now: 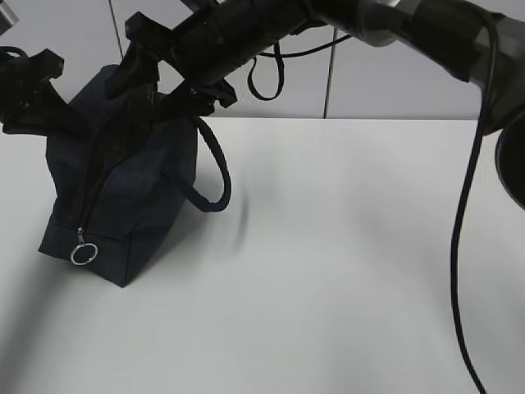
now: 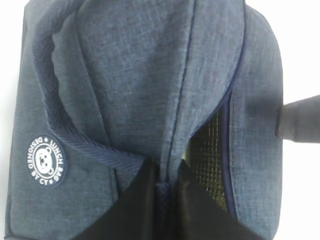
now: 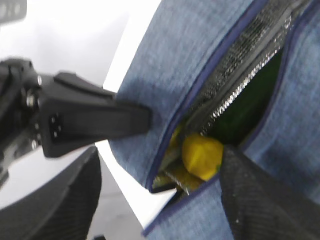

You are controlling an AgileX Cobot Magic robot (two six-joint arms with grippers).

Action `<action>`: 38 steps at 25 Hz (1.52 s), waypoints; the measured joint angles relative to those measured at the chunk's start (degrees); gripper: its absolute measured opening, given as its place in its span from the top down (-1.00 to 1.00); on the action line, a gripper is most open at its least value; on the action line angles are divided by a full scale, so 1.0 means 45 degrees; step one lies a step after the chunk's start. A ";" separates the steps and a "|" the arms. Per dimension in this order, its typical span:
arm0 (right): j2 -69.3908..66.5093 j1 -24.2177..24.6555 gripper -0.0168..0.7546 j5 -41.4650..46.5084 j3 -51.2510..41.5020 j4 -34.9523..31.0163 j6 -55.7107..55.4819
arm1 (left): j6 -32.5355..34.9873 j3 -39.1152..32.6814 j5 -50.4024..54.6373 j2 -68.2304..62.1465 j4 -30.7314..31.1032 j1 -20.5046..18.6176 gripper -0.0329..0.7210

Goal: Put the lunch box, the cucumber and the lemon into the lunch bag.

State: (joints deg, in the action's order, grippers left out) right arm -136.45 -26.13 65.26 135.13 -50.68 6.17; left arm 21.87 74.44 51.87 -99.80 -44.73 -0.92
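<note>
table (image 1: 344, 271): white | wall (image 1: 394, 74): pale panels, seams possibly vertical

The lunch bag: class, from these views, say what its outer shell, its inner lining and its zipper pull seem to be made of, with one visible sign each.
The lunch bag: outer shell looks like woven navy fabric, matte, with visible thread grain. Inner lining: probably foil-like insulating film, silvery, shiny and quilted in a grid. Zipper pull: likely metal, a thin bright silver ring.
</note>
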 joint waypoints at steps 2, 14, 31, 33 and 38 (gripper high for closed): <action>0.0000 0.0069 -0.47 0.0543 0.0018 0.0000 0.0161 | 0.0000 0.0000 0.0000 0.0000 0.0000 0.0000 0.87; 0.0534 0.0149 -0.47 0.1201 0.0122 0.3520 -0.1811 | 0.0000 0.0000 0.0232 0.0000 0.0000 0.0000 0.87; -0.0351 -0.0226 -0.46 0.0394 0.0173 0.4424 -0.2792 | 0.0027 0.0000 0.0355 0.0000 0.0000 0.0000 0.87; -0.0351 -0.0226 -0.46 0.0315 0.0173 0.4292 -0.2792 | 0.0027 0.0000 0.0355 0.0000 0.0000 0.0000 0.87; -0.0351 -0.0226 -0.47 0.0288 0.0173 0.4241 -0.2817 | 0.0027 0.0000 0.0355 0.0000 0.0000 0.0000 0.87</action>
State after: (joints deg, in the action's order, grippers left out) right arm -138.03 -27.14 66.56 135.91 -31.59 -6.51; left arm 21.99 74.44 53.47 -99.80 -44.73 -0.92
